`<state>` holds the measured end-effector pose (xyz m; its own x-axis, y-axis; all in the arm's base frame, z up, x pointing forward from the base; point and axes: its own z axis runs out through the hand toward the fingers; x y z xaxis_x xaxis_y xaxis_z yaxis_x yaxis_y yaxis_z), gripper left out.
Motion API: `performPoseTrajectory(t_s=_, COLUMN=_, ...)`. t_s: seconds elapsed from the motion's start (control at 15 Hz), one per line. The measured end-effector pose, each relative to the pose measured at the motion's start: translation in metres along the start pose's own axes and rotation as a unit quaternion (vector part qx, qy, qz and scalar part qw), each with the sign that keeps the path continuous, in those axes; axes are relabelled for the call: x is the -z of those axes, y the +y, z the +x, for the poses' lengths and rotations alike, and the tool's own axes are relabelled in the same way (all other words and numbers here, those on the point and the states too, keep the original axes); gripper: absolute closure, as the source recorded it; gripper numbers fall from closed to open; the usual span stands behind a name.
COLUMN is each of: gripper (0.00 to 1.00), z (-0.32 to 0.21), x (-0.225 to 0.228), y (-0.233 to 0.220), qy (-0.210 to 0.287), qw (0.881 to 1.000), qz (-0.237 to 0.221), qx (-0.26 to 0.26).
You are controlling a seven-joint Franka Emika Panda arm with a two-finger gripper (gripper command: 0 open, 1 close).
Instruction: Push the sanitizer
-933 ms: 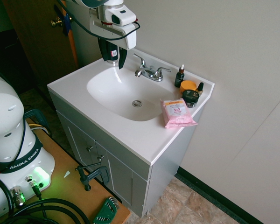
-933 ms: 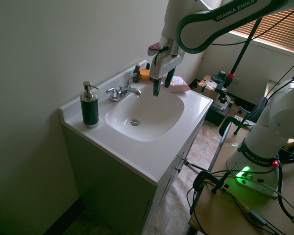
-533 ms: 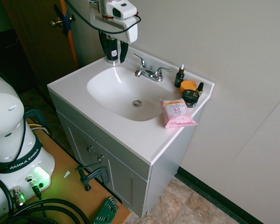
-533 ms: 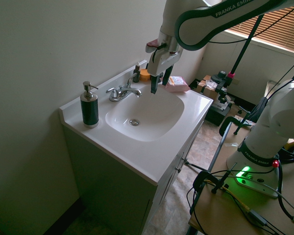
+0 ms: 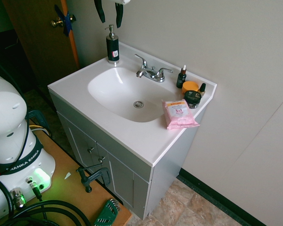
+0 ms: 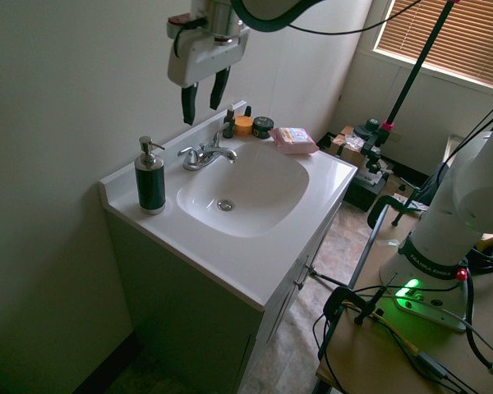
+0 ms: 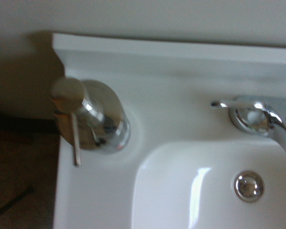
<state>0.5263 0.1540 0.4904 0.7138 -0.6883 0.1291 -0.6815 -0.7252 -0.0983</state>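
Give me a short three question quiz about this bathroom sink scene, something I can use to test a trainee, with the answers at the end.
1. True or false: the gripper is touching the sanitizer.
2. Which item sits nearest the front edge of the counter, right of the basin in the first exterior view? A) the orange-lidded jar B) the pink wipes pack C) the faucet
3. Fill in: the sanitizer stands upright in a back ____ of the counter.

Key
1. False: the gripper hangs open above the counter, clear of the bottle.
2. B
3. corner
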Motion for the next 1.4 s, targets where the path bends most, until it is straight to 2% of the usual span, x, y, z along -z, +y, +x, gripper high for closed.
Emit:
performPoseTrajectory(t_s=0.4, gripper=1.0, z=-0.003, x=-0.007, y=-0.056, qy=-0.005, qw=1.0, qz=-0.001, qx=0.01)
performPoseTrajectory(t_s=1.4, gripper=1.0, z=-0.004, x=-0.026, y=-0.094, qy=-0.003, qw=1.0, qz=-0.014, qx=0.018)
